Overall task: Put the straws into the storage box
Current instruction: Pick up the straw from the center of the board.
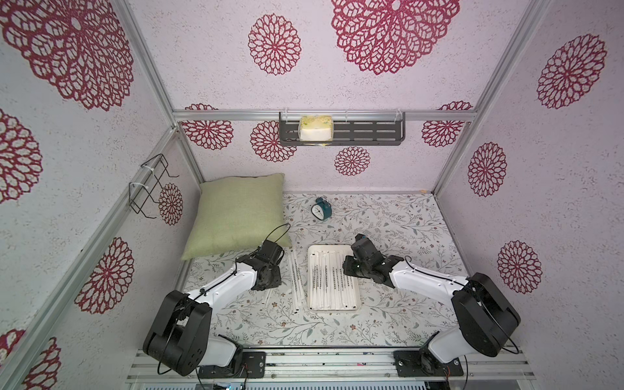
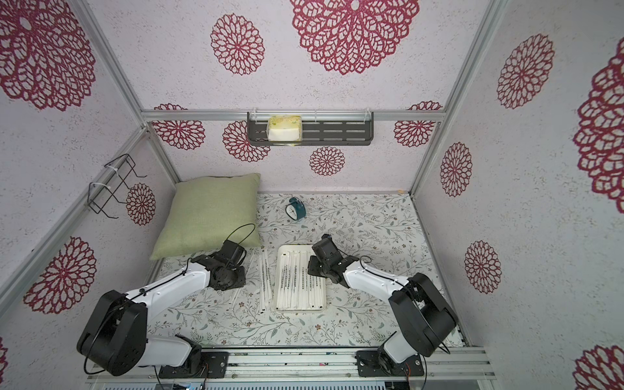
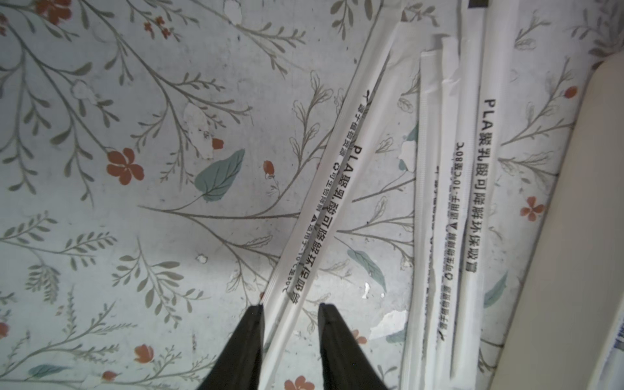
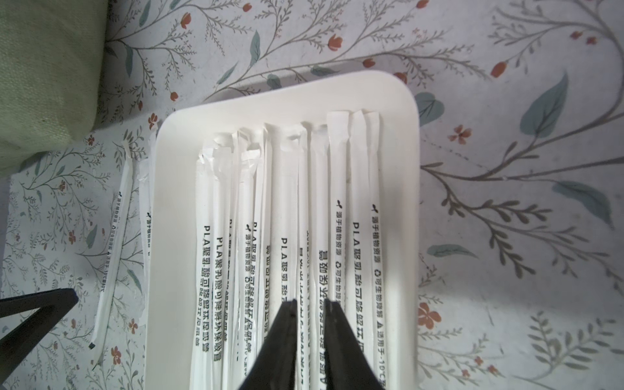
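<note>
1. The left tool [image 3: 290, 305] stands open astride a slanted straw [image 3: 332, 189] on the table [image 3: 135, 101], near the storage box [image 1: 334, 247]. It should close only once that wrapper sits centred between the jaws.
2. More loose straws [image 1: 294, 273] lie along the box's long edge (close to the slanted one), so a low, narrow pinch likely spares the neighbours.
3. The right tool [image 4: 310, 300] hovers over the box, jaws nearly together. It grips nothing.
4. The arm should lift the straw level and lay it parallel to the packed straws [image 4: 287, 202] inside the box.
</note>
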Available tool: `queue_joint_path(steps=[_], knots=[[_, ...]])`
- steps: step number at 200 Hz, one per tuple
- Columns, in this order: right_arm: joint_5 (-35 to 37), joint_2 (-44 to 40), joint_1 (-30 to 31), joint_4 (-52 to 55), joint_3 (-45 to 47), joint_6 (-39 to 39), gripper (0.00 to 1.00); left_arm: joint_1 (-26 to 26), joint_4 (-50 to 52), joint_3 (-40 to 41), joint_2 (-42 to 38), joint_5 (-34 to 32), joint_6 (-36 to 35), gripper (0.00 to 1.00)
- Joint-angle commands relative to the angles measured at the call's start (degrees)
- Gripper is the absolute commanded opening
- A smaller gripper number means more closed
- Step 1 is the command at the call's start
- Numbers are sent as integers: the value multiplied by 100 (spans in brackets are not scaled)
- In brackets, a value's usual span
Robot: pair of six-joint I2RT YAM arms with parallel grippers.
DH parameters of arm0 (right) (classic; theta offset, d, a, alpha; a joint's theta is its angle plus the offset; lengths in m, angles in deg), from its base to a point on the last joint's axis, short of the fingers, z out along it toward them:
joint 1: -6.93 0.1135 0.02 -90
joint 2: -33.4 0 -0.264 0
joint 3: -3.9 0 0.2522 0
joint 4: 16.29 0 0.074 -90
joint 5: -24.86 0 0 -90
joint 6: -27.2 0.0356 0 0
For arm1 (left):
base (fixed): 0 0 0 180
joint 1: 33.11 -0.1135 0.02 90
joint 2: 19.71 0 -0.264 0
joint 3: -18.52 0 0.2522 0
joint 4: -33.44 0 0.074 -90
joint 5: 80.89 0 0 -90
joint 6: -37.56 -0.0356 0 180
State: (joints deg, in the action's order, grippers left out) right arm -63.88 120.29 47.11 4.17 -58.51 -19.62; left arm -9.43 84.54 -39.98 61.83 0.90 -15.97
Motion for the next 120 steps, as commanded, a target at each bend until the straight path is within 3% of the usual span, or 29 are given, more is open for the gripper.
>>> queue_joint_path(steps=[1,120], knots=[[-18,-129,33,-39,-155,57,21,-186,-79,-99,66,1,-298,30],[-64,-118,38,-81,-163,32,21,-256,-523,-190,884,353,-385,22]])
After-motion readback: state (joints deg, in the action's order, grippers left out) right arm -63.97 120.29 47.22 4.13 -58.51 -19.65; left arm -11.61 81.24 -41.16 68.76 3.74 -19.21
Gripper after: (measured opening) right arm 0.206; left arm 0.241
